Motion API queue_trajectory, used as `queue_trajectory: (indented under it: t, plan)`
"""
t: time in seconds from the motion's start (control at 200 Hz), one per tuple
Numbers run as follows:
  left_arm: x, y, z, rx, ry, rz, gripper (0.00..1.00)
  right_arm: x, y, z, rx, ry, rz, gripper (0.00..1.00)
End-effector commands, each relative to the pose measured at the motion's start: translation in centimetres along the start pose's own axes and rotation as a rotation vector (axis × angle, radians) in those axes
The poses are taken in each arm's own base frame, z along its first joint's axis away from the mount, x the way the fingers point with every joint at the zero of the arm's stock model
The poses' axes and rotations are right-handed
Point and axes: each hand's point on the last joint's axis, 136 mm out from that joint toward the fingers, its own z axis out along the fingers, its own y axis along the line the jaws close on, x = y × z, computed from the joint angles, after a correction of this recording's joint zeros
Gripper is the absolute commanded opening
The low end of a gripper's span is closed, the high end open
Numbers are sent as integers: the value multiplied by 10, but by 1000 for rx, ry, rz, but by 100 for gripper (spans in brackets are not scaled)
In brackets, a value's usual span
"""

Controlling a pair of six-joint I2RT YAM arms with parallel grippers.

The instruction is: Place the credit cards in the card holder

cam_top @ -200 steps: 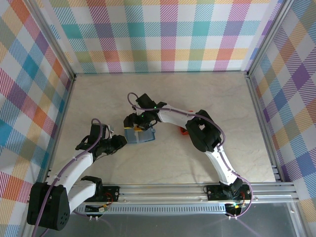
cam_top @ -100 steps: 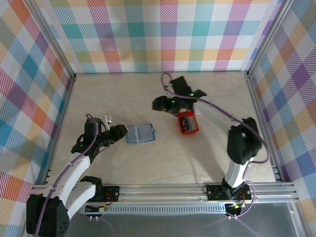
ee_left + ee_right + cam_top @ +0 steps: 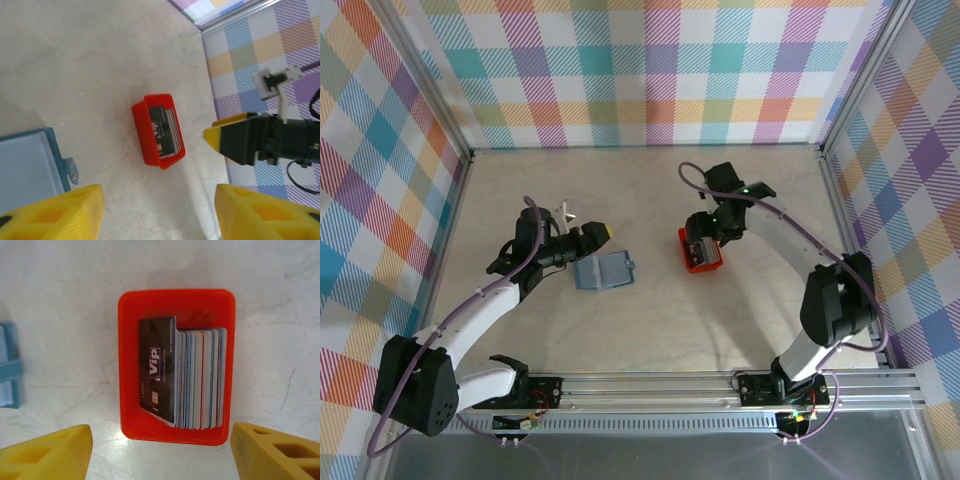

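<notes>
As the right pincer [image 3: 705, 236], open, moved from card holder [image 3: 603, 271] to credit cards [image 3: 195, 375], left pincer [image 3: 592, 236] opened: pickup next.

Bare tabletop [image 3: 655, 268] lying open betw. card holder [image 3: 603, 272] & red tray [image 3: 701, 265], far half also sitting free; right gripper [image 3: 707, 238] hanging over tray w/ jaws spread, blocking top access; left gripper [image 3: 591, 238] crowding holder's far-left corner; cards [image 3: 195, 372] filling most of tray
</notes>
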Motion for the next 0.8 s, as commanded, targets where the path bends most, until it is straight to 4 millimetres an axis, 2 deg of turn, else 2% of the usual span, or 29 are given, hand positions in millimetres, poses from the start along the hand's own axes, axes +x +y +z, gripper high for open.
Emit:
queue_trajectory:
  t: [0.0, 0.34, 0.405, 0.54, 0.795]
  plan:
    - [-7, -12, 4, 20, -19, 11, 65, 8, -7, 12, 106, 77, -67, 75]
    - [17, -10, 22, -4, 88, -21, 81, 4, -17, 44, 202, 145, -128, 76]
    - [18, -11, 23, -6, 90, -24, 83, 3, -17, 49, 206, 150, -142, 77]
    - [19, -8, 24, -25, 100, -26, 93, 0, -14, 56, 210, 159, -165, 78]
    - [21, -2, 19, -71, 108, -6, 95, -1, -19, 69, 262, 173, -194, 80]
